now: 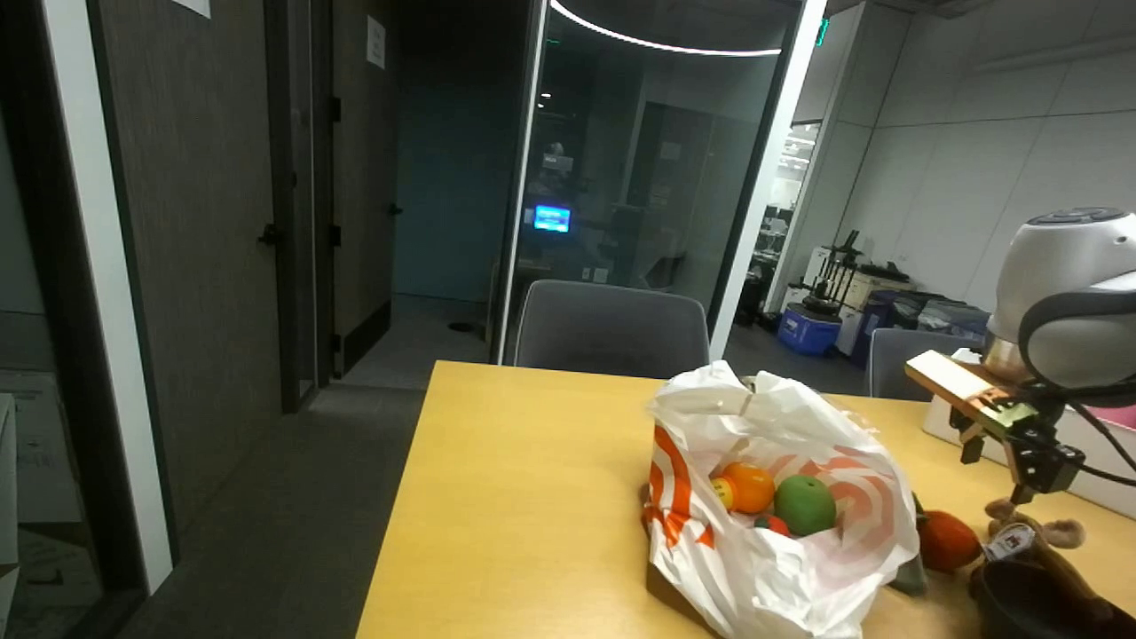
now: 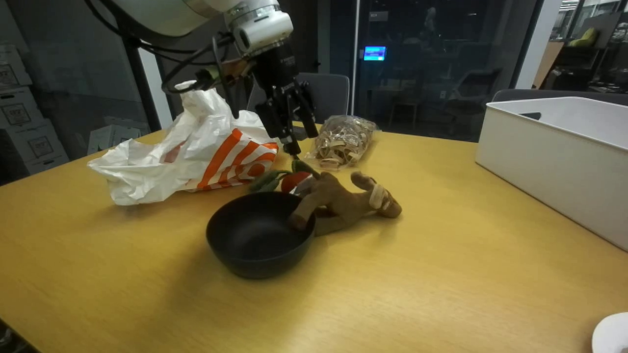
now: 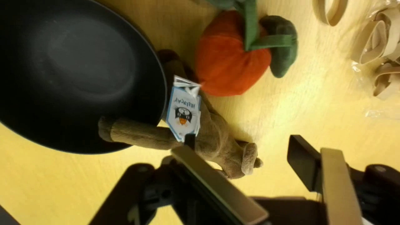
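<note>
My gripper (image 3: 245,153) stands open over the table with nothing between its fingers. Below it in the wrist view lies a brown long-limbed plush animal (image 3: 212,140), one leg draped over the rim into a black bowl (image 3: 87,62). A white paper tag (image 3: 184,112) hangs from the plush; one fingertip overlaps its lower end, and I cannot tell whether they touch. An orange plush fruit (image 3: 231,68) with green stem and leaves rests against the animal. In an exterior view the gripper (image 2: 301,140) hangs just above the plush fruit (image 2: 293,181), behind the bowl (image 2: 260,262).
A white plastic bag (image 1: 781,586) with orange stripes holds an orange item (image 1: 750,488) and a green ball (image 1: 805,506). A clear bag of tan rubber bands (image 2: 343,142) lies behind the plush. A large white bin (image 2: 549,162) and a white round object (image 2: 613,333) are also on the table.
</note>
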Controlling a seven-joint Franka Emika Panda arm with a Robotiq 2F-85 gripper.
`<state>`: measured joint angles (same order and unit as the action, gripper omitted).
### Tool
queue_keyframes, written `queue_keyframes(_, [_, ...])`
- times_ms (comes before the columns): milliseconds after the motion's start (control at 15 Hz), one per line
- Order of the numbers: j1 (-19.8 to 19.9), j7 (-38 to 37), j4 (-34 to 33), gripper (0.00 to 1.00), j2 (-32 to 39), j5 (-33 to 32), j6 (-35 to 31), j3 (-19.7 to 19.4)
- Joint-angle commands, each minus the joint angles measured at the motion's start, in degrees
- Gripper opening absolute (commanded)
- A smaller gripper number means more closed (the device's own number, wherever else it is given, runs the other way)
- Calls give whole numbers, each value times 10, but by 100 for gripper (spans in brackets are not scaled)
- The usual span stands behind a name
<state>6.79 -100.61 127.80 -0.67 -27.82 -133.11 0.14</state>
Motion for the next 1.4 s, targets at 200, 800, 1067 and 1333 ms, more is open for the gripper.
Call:
queue_keyframes(200, [-30, 157, 62, 100, -126, 10, -40, 3])
queue_keyframes(800, [-97, 369, 56, 100, -151, 111, -59, 67])
queue_keyframes(1067, [-131, 505, 34, 100, -151, 196, -48, 73])
queue_keyframes(1333, [-158, 648, 13, 100, -126, 292, -47, 77])
